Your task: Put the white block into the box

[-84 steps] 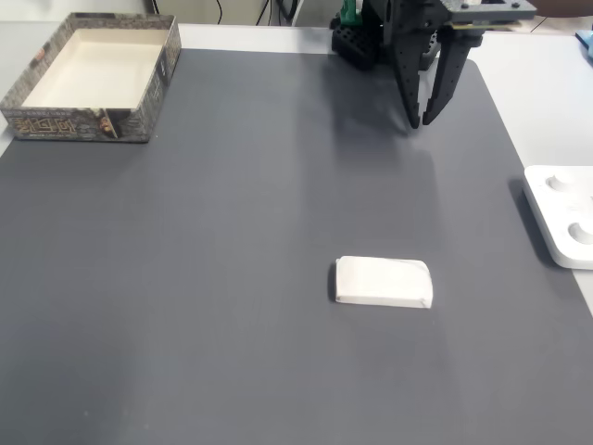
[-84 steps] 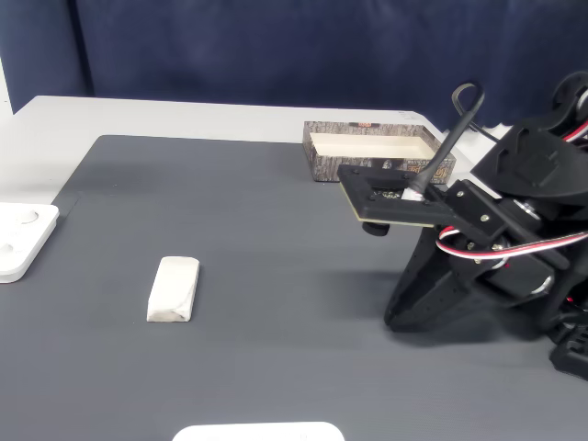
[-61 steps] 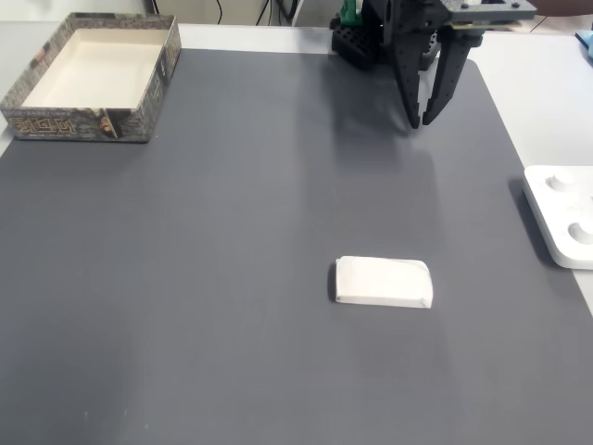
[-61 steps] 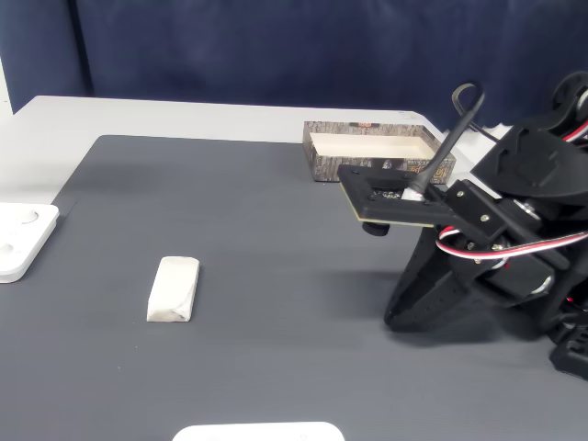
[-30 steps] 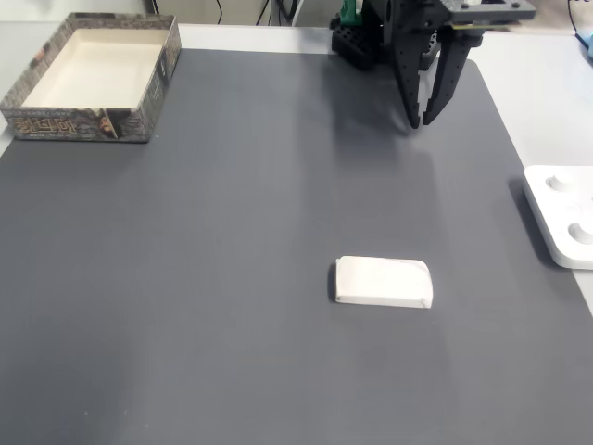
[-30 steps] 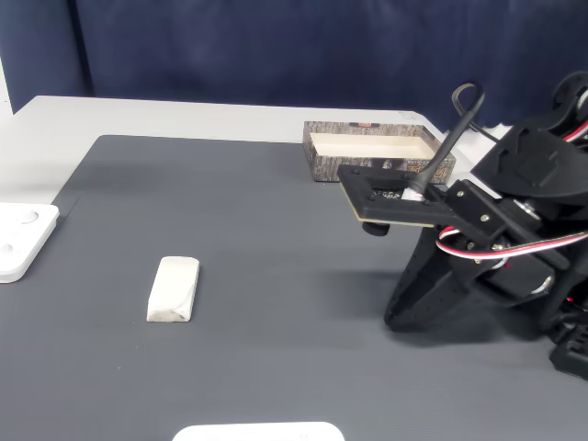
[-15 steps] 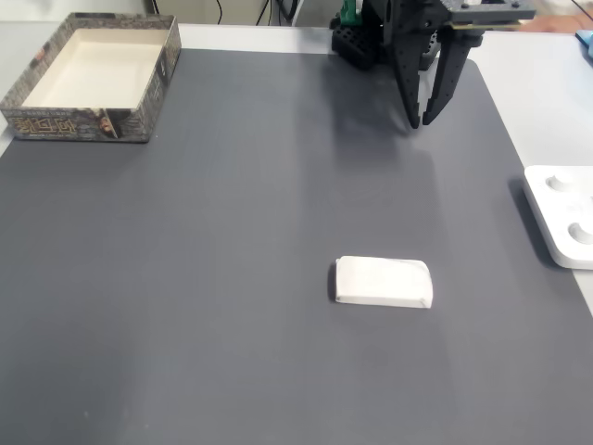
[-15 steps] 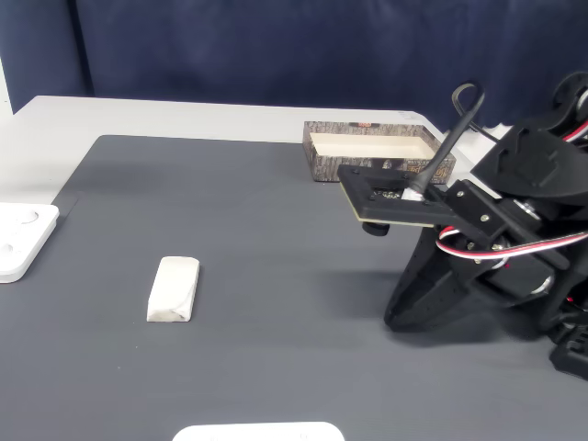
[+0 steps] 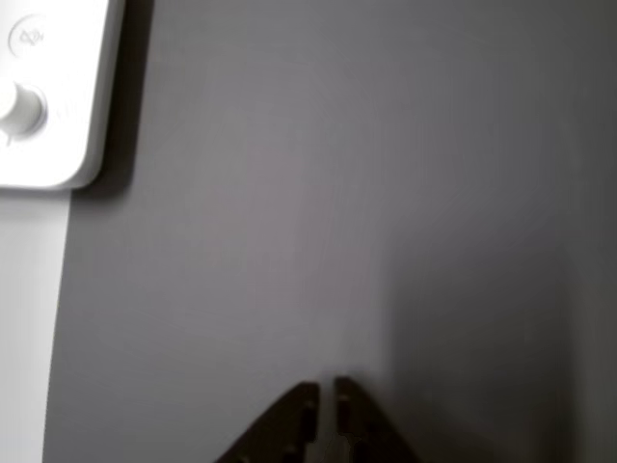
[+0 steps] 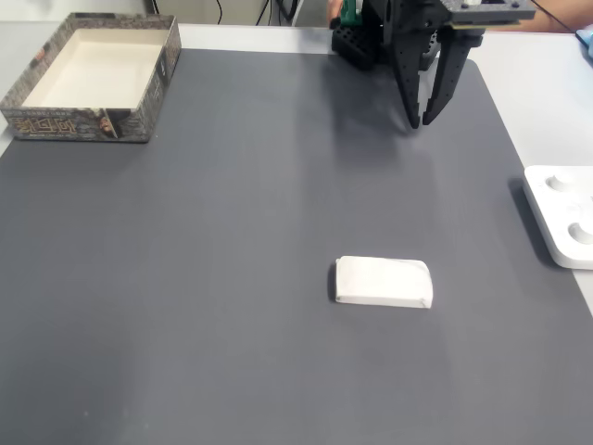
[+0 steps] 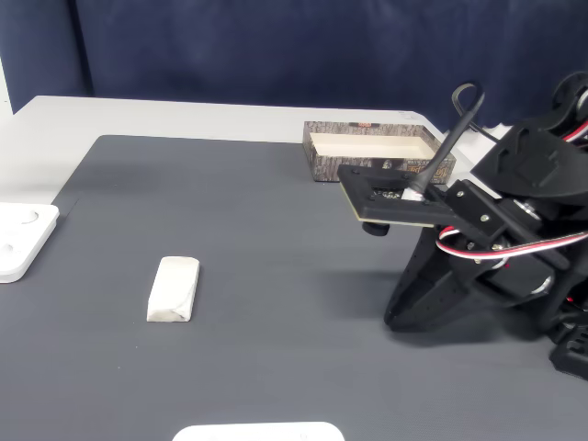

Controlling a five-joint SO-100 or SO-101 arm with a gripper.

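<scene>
1. In the other view we see just the two dark tips of the tool point(image 9: 326, 388) poking in at the bottom edge; the rest of it is cut off. The picture is soft, so we make out no detail on the mat point(image 9: 337, 193).
2. The white device point(image 9: 48, 92) with a round knob is cropped at the top-left corner there. In a fixed view it is cut by the right edge point(image 10: 565, 215), in another by the left edge point(image 11: 23, 239).
3. A white flat shape point(image 11: 259, 431) shows partly at the bottom edge of a fixed view; we cannot tell what it is.
4. Tool point(image 10: 419, 119): fingers a narrow gap apart, nearly together, gripping nothing. It points down at the far end of the mat, near the arm's base point(image 10: 357, 42).
5. The block point(image 10: 384, 282) lies flat on the mat, alone, well apart from the tool and the box point(image 10: 93, 76). Bare mat lies all around it.
6. The box sits at the mat's far-left corner in that view, partly on the pale bench point(image 10: 250, 37). Its cream inside holds nothing we can see. In another fixed view point(image 11: 331, 156) the arm covers its right part.
</scene>
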